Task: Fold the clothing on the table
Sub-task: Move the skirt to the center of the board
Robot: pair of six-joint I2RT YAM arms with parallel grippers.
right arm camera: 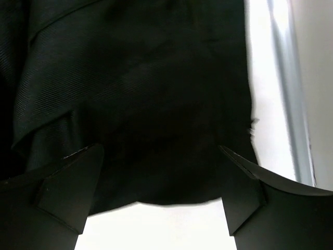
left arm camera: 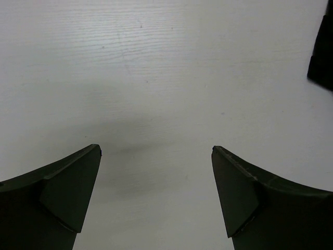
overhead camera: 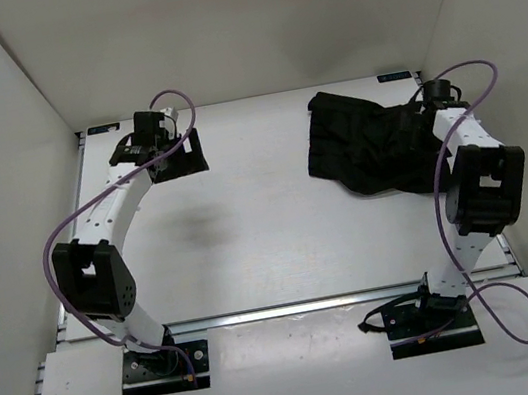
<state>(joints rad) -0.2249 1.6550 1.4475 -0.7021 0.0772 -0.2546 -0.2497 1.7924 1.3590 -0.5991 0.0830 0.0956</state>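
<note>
While the garment (overhead camera: pixel 367 145) is lying crumpled at two o'clock on the desk (overhead camera: pixel 271 237), its hem is being straddled by parted right fingers (right arm camera: pixel 67 192), a pinch probably being needed next; left fingers (left arm camera: pixel 67 192) are being held parted at ten o'clock.

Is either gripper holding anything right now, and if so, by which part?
Nothing is held. The left gripper stands open over the table. The right gripper stands open over the clothing near its edge, jaws not closed on it.

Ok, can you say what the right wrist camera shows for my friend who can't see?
Wrinkled black clothing fills most of the picture, lying on the white table. The right gripper has its two dark fingers apart over the clothing's near edge.
</note>
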